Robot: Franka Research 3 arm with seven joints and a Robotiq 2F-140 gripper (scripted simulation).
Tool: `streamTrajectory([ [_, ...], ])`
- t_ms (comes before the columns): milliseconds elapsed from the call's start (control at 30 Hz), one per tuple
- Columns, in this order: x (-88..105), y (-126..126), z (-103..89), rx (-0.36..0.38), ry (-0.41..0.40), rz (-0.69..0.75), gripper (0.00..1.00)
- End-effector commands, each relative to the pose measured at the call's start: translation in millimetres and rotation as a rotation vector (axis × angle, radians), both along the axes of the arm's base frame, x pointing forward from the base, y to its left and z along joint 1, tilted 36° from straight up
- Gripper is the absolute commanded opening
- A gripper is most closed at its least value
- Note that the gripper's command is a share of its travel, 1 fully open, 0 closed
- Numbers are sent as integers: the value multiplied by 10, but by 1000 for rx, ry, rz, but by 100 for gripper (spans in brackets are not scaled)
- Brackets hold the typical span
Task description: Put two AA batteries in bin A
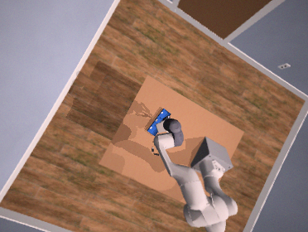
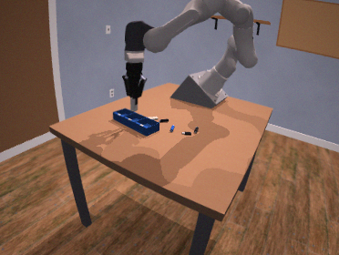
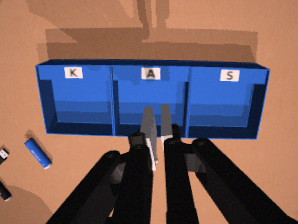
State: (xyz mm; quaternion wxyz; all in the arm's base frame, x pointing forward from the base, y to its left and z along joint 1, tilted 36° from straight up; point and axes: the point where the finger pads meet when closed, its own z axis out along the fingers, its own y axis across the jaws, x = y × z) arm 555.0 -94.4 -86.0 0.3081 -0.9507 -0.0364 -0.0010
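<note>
Hand (image 2: 133,108) (image 3: 158,118): fingertips together, nothing clamped between them, standing over the near side of bin A (image 3: 150,91). From the fingertips in the wrist view, bin A lies at 12 o'clock, bin K (image 3: 80,92) at 9 to 10 and bin S (image 3: 222,92) at 2 to 3, all in one blue tray (image 1: 152,130) (image 2: 136,126) (image 3: 114,67) on the desk (image 1: 219,124) (image 2: 191,168) (image 3: 280,180). No battery is seen in bin A, though the fingers mask part of it. Farther out, between 8 and 9 o'clock, a blue cylinder (image 2: 172,128) (image 3: 37,152), judged an AA battery, lies on its side near the tray's K end. Beyond it are a stick with a pale metal end (image 2: 186,133) (image 3: 3,155), probably not a battery, and at 8 o'clock a dark rod (image 2: 196,130) (image 3: 4,191), possibly another battery. The exterior view adds a second dark rod (image 2: 164,120) beside a pale item (image 2: 153,118); its type cannot be told. Assessment: an AA battery should be light for this arm, rigid, smooth-sleeved and inclined to roll. Recommended hold: open first, centre the fingers across the barrel at mid-length, pads on both long sides, clear of the end caps.
</note>
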Motion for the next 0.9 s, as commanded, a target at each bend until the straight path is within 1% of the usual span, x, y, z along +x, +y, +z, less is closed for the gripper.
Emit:
streamTrajectory([
  [0, 16, 20, 18, -3, 8, -25, 5],
  [400, 12, 207, -242, -3, 8, -25, 5],
  [467, 12, 207, -242, -3, 8, -25, 5],
  [700, 10, 316, -393, -3, 8, -25, 5],
  [867, 10, 326, -407, -3, 8, -25, 5],
])
